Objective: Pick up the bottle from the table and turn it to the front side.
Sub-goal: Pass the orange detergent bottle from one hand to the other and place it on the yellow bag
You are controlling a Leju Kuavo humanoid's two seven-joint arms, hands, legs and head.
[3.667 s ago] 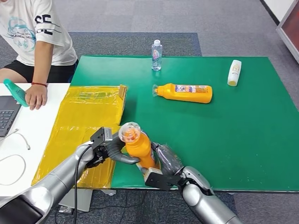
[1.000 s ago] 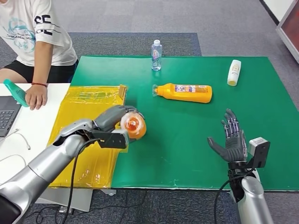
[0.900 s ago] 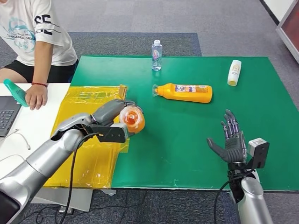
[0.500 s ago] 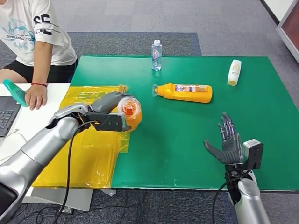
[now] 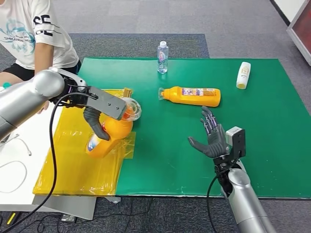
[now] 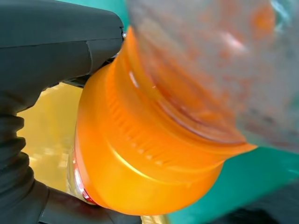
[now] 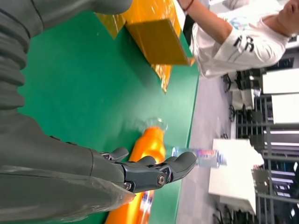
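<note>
My left hand grips an orange bottle with a clear cap, over the yellow sheet at the green mat's left edge. The bottle is tilted, cap toward the mat and base down at the sheet; I cannot tell if it touches. The left wrist view shows the bottle close up against my thumb. My right hand hovers open over the green mat, fingers spread. In the right wrist view its fingers are stretched out and hold nothing.
A second orange bottle lies on its side mid-mat, also seen as the lying bottle. A small water bottle stands at the far edge, a white bottle lies far right. A person sits by the white table.
My left arm has swung left and tilted the orange bottle over the yellow sheet. My right hand has moved left and farther over the mat, still open.
</note>
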